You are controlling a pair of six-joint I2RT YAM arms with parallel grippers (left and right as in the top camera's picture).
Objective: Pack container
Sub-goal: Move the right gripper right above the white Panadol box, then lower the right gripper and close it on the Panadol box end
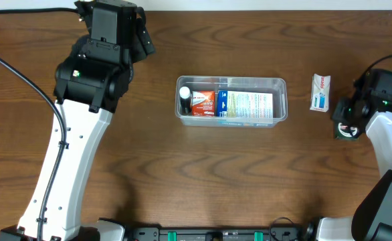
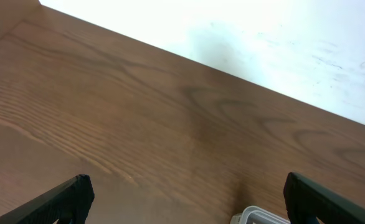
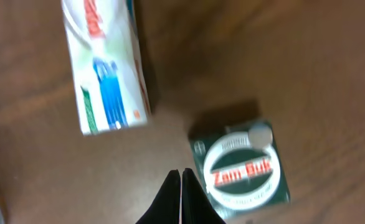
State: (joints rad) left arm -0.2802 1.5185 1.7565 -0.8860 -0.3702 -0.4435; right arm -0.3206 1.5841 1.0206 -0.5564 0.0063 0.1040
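Observation:
The clear plastic container (image 1: 231, 100) sits mid-table and holds a red box, a blue and white box and a small white-capped item. Its rim corner shows in the left wrist view (image 2: 257, 216). My left gripper (image 2: 185, 196) is open and empty, at the far left of the table, away from the container. My right gripper (image 3: 181, 177) is shut and empty, its tips just left of a green Zam-Buk box (image 3: 241, 165) that also shows in the overhead view (image 1: 346, 129). A white toothpaste box (image 3: 104, 65) lies beside it, right of the container (image 1: 320, 92).
The white wall edge runs along the table's far side (image 2: 232, 37). Black cables (image 1: 22, 73) trail over the left side of the table. The right arm (image 1: 383, 134) stands at the right edge.

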